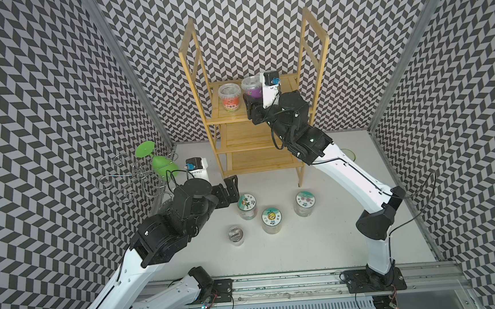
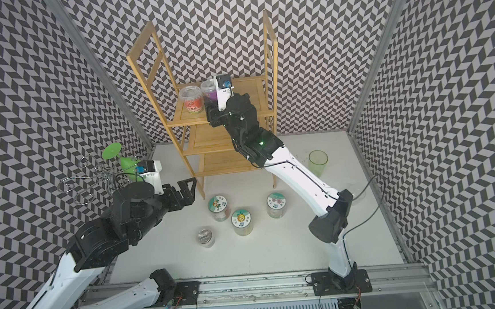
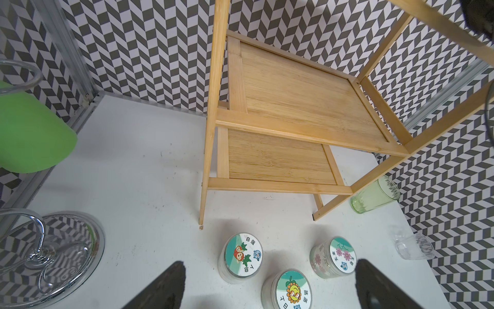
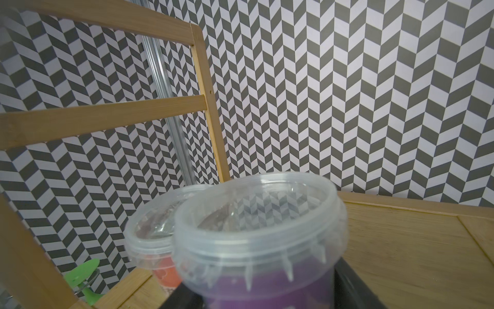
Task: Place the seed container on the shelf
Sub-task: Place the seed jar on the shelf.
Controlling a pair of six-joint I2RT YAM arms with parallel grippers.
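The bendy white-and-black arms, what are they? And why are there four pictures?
They are two robot arms, each ending in a pinching tool. Two pictures look down from above; the other two come from little cameras on the arms' wrists. The right tool is shut on a clear plastic tub with a purple label, up at the top board of the tall bamboo shelf, beside a red-labelled clear tub. The left tool hangs open and empty above the white table, where three round jars with cartoon lids stand.

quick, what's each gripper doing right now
left gripper: open, holding nothing
right gripper: closed on the purple seed container, at the top tier of the shelf
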